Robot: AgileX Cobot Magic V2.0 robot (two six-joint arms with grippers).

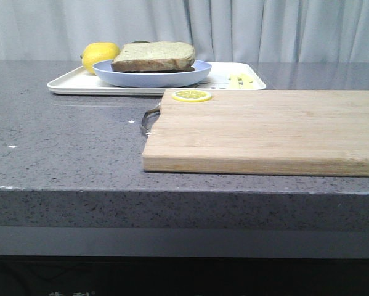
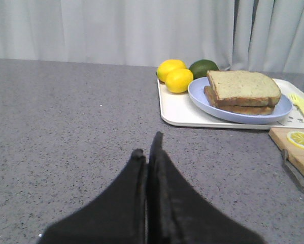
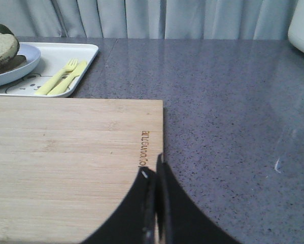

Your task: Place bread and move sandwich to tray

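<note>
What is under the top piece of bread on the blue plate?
Under the top bread slice sits a second brown-crusted slice, and both rest on the blue plate, which is on the white tray. Any filling between the slices is covered.

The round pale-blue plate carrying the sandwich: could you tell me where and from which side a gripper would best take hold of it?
Probably the round pale-blue plate by its raised rim, at the edge nearest the left gripper. There the rim overhangs the flat white rectangular tray and is free of the greenish-tan bread sandwich. One finger over, one under, coming in low. The far side is crowded by two yellow lemons.
</note>
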